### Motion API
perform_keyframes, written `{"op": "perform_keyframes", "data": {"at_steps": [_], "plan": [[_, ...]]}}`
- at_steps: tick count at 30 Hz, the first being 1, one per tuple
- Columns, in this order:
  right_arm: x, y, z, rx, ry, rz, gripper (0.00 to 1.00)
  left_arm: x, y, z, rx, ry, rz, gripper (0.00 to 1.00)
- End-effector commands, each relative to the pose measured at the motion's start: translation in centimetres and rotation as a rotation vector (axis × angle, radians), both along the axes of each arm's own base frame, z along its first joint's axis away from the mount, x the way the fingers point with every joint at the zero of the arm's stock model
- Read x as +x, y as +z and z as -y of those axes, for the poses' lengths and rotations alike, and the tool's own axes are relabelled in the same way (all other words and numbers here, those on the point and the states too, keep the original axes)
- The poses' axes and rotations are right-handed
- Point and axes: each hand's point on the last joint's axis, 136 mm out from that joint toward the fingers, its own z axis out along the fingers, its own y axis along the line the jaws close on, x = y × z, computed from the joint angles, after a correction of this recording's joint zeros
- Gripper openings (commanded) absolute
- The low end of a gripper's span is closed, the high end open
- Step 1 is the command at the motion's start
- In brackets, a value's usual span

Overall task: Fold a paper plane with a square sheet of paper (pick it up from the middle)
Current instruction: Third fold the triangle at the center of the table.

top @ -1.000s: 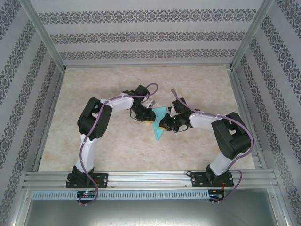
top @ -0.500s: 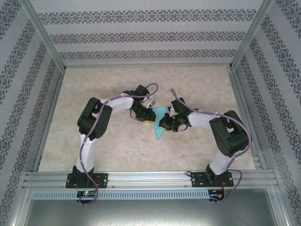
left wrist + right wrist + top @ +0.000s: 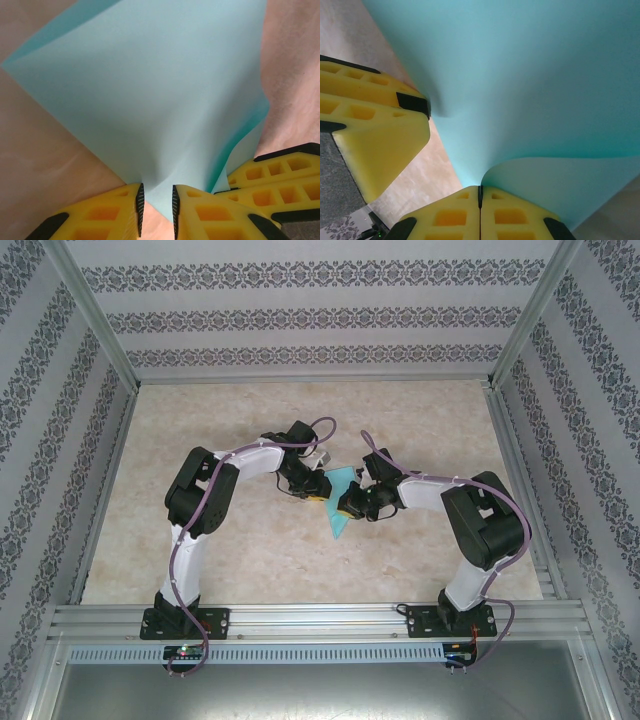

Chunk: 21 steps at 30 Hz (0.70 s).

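The paper plane [image 3: 339, 510] is a pointed turquoise fold held just above the middle of the table, its tip toward the near edge. My left gripper [image 3: 318, 485] is parted at its left edge. In the left wrist view the paper plane [image 3: 150, 90] bows down between the left gripper's [image 3: 156, 200] narrowly parted pads but is not pinched between them. My right gripper [image 3: 351, 502] grips it from the right. In the right wrist view the right gripper [image 3: 480, 192] is shut tight on a curled edge of the paper plane [image 3: 530, 75]. The two grippers almost touch.
The beige marbled table [image 3: 200, 430] is bounded by an aluminium frame and patterned walls [image 3: 300, 315]. The left gripper's yellow finger [image 3: 375, 135] sits close beside the right one; the right gripper's fingers [image 3: 275, 175] crowd the left wrist view.
The right arm's elbow has shifted slightly left and toward the middle. Both grippers and the paper have stayed almost still.
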Motion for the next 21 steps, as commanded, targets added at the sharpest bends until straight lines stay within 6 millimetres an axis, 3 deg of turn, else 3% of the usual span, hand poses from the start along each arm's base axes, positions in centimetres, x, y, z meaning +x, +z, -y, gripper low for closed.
{"op": "perform_keyframes", "data": {"at_steps": [1,21], "plan": [[1.0,0.0,-0.1,-0.01,-0.019,0.014,0.07,-0.8,-1.2,-0.2,0.017,-0.018,-0.039,0.26],[0.6,-1.6,0.0,-0.043,-0.004,-0.018,0.1,-0.9,-1.5,0.0,0.013,-0.026,-0.048,0.26]]}}
